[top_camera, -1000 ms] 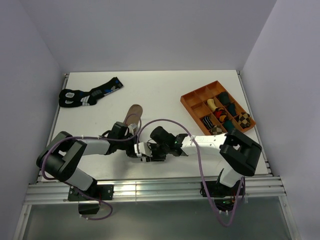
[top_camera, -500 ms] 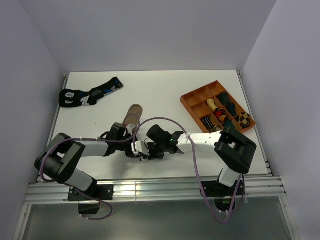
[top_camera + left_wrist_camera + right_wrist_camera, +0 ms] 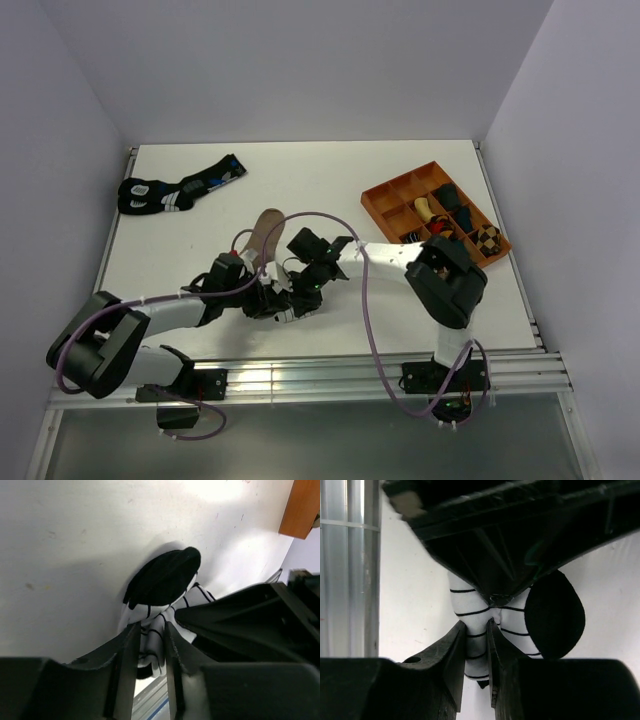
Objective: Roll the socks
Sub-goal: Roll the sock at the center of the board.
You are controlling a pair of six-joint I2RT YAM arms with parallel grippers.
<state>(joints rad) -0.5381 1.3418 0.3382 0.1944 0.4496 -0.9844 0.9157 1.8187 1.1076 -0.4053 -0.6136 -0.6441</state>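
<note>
Socks, top external view: the tan sock [image 3: 266, 230] lies flat near the middle of the white surface [image 3: 330, 180], and its near end runs under the two arms. The white sock is mostly hidden in this view beneath the left fingers [image 3: 272, 302] and right fingers [image 3: 303, 285], which meet tip to tip just in front of the tan sock. We note the black socks [image 3: 178, 190] at the far left and the orange tray [image 3: 378, 200] of rolled bundles at the right, both well apart from the fingers. Left wrist view: the white sock [image 3: 150, 622] sits bunched on the surface, with a black patch on its far side and thin black stripes nearer the camera. Striped cloth fills the narrow gap between the left fingers [image 3: 127, 665], but we cannot tell whether they press it or only flank it. The other arm's black housing touches the sock on the right. Right wrist view: the white sock [image 3: 470, 612] lies between the right fingers [image 3: 451, 665], which stand nearly closed and pinch the striped cloth from both sides. Its black patch bulges to the right, and the left fingers [image 3: 520, 540] bear on the sock from the far side.
</note>
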